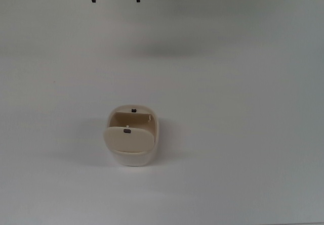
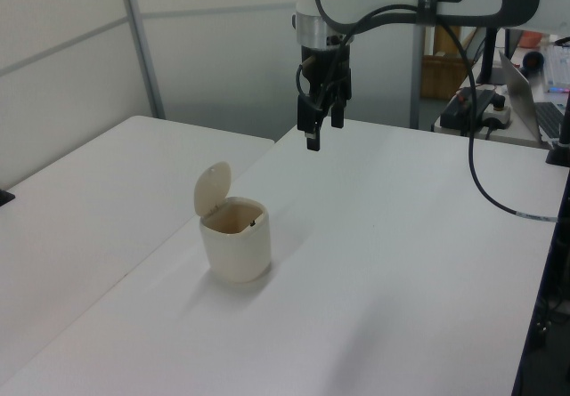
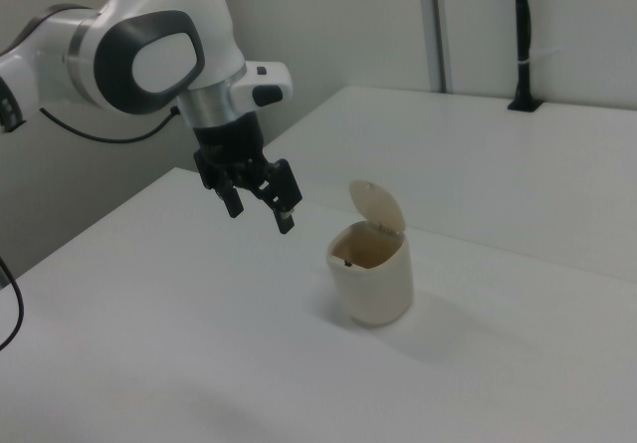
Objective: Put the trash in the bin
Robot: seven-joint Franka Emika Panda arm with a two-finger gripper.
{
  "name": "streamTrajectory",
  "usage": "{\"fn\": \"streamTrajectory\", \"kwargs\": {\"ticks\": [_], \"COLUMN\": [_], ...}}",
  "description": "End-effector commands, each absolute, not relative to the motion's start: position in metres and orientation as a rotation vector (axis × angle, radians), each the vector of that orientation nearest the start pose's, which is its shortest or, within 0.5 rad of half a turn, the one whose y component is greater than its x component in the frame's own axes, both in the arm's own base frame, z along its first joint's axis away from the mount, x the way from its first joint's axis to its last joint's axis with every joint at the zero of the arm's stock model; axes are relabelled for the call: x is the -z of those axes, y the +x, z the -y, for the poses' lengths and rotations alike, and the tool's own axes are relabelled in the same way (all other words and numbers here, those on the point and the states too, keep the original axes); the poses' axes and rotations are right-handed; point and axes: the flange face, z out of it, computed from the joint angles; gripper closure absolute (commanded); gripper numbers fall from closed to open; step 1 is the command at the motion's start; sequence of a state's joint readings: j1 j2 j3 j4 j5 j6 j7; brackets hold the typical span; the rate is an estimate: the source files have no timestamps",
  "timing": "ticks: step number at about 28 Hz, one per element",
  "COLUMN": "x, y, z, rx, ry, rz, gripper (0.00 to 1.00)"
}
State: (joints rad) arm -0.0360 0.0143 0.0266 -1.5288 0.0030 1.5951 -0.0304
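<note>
a robotics lab or research workroom. a white franka arm (image 3: 149,60) with trailing black cables (image 2: 476,165) is mounted over a large plain white table (image 2: 383,271), nearly bare, with pale partition panels and metal framing (image 2: 138,44) close behind it. past the table's far right corner in the left view sits a cluttered desk with a laptop (image 2: 534,102) and power leads.
</note>
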Motion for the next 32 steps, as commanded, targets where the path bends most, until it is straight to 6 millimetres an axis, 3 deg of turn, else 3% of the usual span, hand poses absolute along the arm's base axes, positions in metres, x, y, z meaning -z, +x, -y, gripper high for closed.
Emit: {"fn": "streamTrajectory", "kwargs": {"ticks": [1, 8, 19, 32], "x": [-0.642, -0.641, -0.636, -0.629], "y": [0.546, 0.533, 0.537, 0.539], "z": [0.001, -0.006, -0.008, -0.034], "rx": [0.12, 0.111, 0.099, 0.08], "ry": [-3.156, -3.156, -3.151, -3.142], "rz": [0.08, 0.09, 0.092, 0.154], "gripper": [0.0, 0.0, 0.0, 0.0]}}
